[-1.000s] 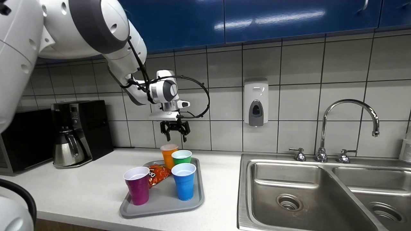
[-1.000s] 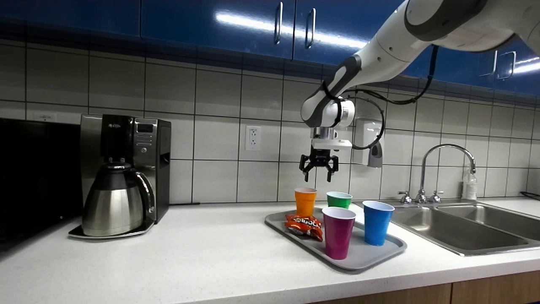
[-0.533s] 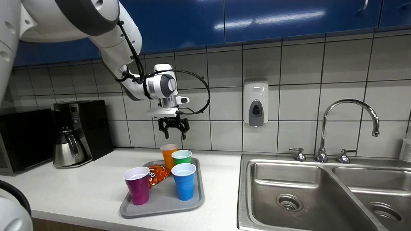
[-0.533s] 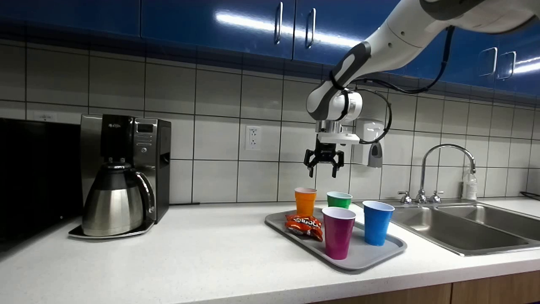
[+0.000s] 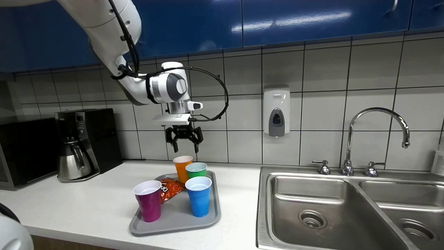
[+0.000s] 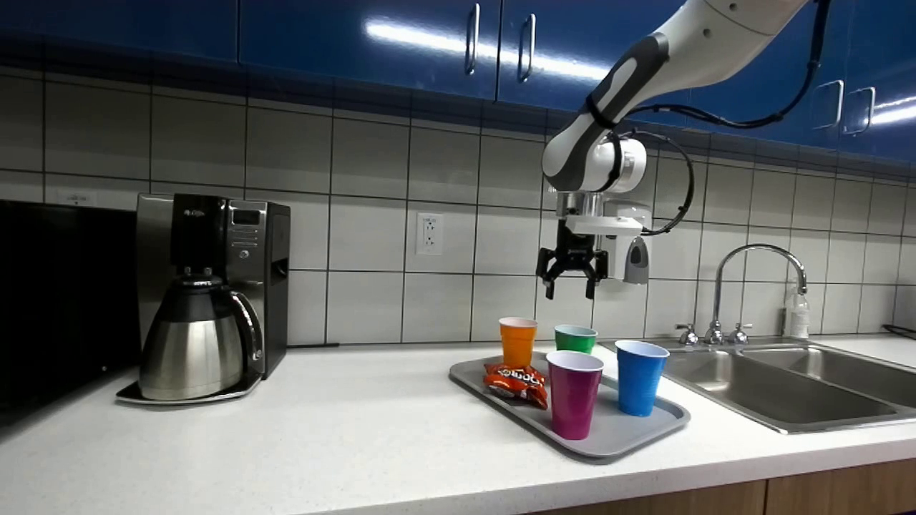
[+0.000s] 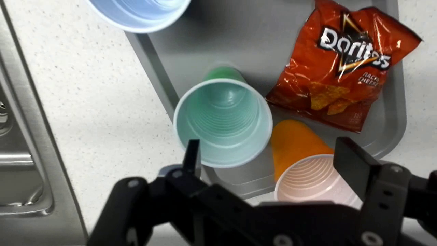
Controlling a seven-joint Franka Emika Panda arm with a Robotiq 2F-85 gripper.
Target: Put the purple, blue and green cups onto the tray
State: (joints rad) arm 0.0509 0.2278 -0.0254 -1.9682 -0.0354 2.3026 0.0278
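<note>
I'm watching a hard white streak glaring off the blue cabinets in both exterior views, while shadow is darkening the upper tiles below. Bright light is washing the counter; on the left, the black appliance is swallowing nearly all detail. The faucet is glinting on the right! In the wrist view, soft shade is pooling on the tray beside the blue cup, the chip bag is flashing highlights, and the gripper is reading almost black.
</note>
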